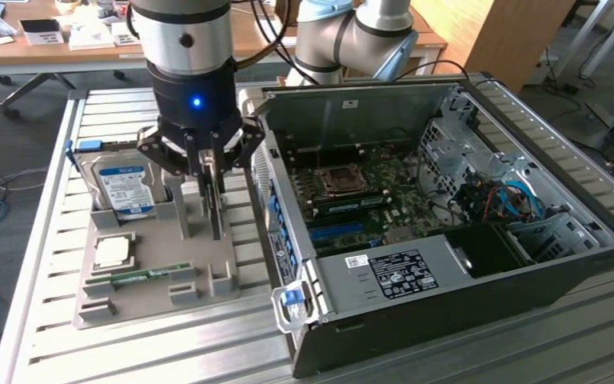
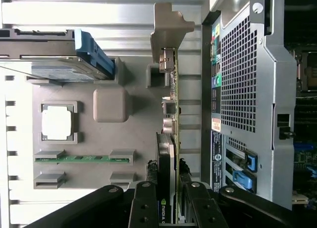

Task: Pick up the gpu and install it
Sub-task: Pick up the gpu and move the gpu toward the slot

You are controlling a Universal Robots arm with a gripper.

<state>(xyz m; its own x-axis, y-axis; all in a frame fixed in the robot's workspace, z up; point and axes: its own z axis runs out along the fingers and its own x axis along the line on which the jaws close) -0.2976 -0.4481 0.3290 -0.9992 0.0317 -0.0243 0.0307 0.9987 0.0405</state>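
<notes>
The gripper had its jaws drawn in part-way, a black finger pressed on each flat face of the gpu, so it gripped the card. The card stood on edge directly between and below the jaws. Its long axis ran along the gap between them, out to the silvery end bracket. Its thin green board carried a dark heatsink. Whether its lower edge had left the grey moulded fixture could not be told. That tray also held a blue-labelled hard drive, a square processor and a narrow green memory stick. The open computer case, of perforated steel, lay just to the exterior view's right.
</notes>
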